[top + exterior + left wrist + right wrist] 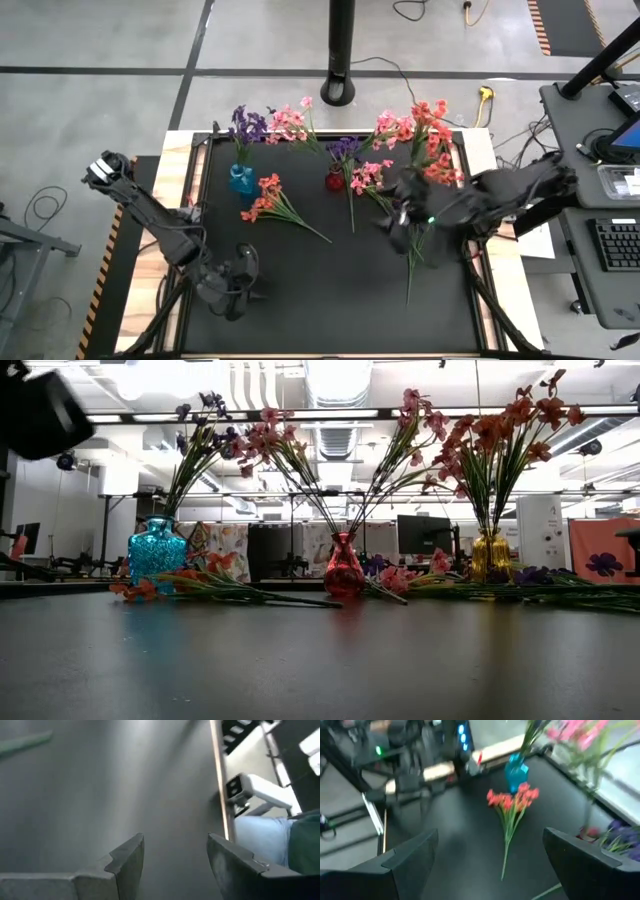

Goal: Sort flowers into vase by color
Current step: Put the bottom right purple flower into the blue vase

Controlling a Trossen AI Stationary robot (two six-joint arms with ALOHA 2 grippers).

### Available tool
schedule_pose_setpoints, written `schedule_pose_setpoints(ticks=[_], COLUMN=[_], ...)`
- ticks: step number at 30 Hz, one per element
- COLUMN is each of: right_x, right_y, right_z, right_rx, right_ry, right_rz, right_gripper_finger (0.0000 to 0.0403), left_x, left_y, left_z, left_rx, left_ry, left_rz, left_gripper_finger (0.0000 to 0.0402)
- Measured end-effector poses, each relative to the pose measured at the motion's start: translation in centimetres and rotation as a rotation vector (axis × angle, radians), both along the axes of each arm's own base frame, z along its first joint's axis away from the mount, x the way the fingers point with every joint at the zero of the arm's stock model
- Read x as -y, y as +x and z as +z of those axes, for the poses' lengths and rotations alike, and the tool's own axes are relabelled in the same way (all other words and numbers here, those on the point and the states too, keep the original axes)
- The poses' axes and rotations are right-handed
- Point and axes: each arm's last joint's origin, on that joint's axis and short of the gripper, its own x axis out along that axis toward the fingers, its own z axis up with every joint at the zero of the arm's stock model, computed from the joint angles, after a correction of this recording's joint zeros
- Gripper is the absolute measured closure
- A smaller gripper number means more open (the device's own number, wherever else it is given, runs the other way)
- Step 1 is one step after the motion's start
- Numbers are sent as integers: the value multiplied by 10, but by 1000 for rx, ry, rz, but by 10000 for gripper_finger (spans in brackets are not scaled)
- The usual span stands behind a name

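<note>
Right gripper [487,865]: fingers wide apart, empty, above worktop [330,290] right of centre. Left gripper [175,857]: fingers apart, empty, low at front-left. Orange-red spray [275,203] flat beside blue vase [241,181]; purple spray [349,170] and pink spray [372,180] loose by red vase [335,180].

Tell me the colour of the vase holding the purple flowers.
Blue vase, sparkly turquoise; the low view shows it best.

I see three glossy glass-like vases, blue [156,550], red [343,568] and gold [490,554], on a matt black mat [320,660] with a pale wooden rim [180,170].
</note>
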Motion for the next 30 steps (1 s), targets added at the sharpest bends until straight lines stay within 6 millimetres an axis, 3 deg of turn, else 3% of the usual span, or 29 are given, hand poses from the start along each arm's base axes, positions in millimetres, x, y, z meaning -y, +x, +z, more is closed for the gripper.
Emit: schedule_pose_setpoints(ticks=[8,15,20,24,30], right_x=[-20,-29,-35,-41,-46], right_y=[48,75,87,93,91], right_z=[-43,-76,-96,-112,-155], right_rx=[-135,-220,-293,-382,-718], right_ry=[16,12,4,136,283], right_rz=[15,-22,1,56,-35], right_gripper_finger=[51,51,51,51,57], left_x=[-4,-10,-13,-14,-15], left_y=[-16,-21,-23,-23,-22], left_z=[-14,-19,-21,-21,-20], left_rx=[-219,-285,-299,-279,-244], left_ry=[-54,13,47,71,96], left_rz=[122,137,158,180,211], left_gripper_finger=[203,203,203,203,203])
